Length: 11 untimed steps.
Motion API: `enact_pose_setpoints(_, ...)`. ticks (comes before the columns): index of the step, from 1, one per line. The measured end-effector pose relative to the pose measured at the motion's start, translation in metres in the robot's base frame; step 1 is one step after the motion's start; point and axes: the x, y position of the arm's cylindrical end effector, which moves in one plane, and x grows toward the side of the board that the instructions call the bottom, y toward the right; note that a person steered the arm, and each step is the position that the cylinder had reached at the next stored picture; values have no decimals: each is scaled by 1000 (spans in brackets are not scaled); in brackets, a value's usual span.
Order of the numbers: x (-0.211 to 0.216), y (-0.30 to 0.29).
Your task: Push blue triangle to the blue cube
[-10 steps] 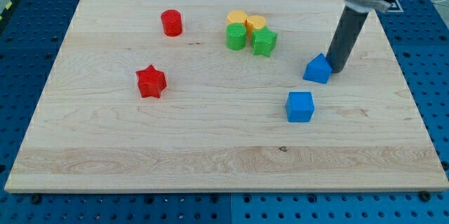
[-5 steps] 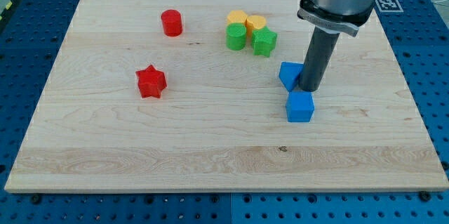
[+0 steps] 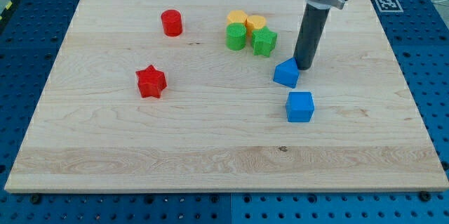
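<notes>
The blue triangle (image 3: 286, 74) lies on the wooden board right of centre. The blue cube (image 3: 300, 106) sits just below it and slightly to the right, with a small gap between them. My tip (image 3: 304, 67) stands at the triangle's upper right edge, touching or almost touching it. The dark rod rises from there to the view's top.
A cluster of two yellow blocks (image 3: 247, 21), a green cylinder (image 3: 236, 37) and a green star (image 3: 264, 42) sits up and to the left of the triangle. A red cylinder (image 3: 171, 23) and a red star (image 3: 151, 81) lie on the left half.
The blue triangle was pushed left from its place at the right. My tip then moved up from between the two blue blocks to the triangle's upper right.
</notes>
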Motion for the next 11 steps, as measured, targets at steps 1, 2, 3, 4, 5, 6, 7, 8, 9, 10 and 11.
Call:
enact_pose_setpoints(1, 24, 0)
enact_pose_setpoints(2, 28, 0)
enact_pose_setpoints(3, 1, 0)
enact_pose_setpoints(4, -27, -2)
enact_pose_setpoints(5, -32, -16)
enact_pose_setpoints(6, -27, -30)
enact_pose_setpoints(7, -20, -35)
enact_pose_setpoints(8, -6, -35)
enact_pose_setpoints(9, 17, -35)
enact_pose_setpoints(10, 37, -35)
enact_pose_setpoints(11, 31, -46)
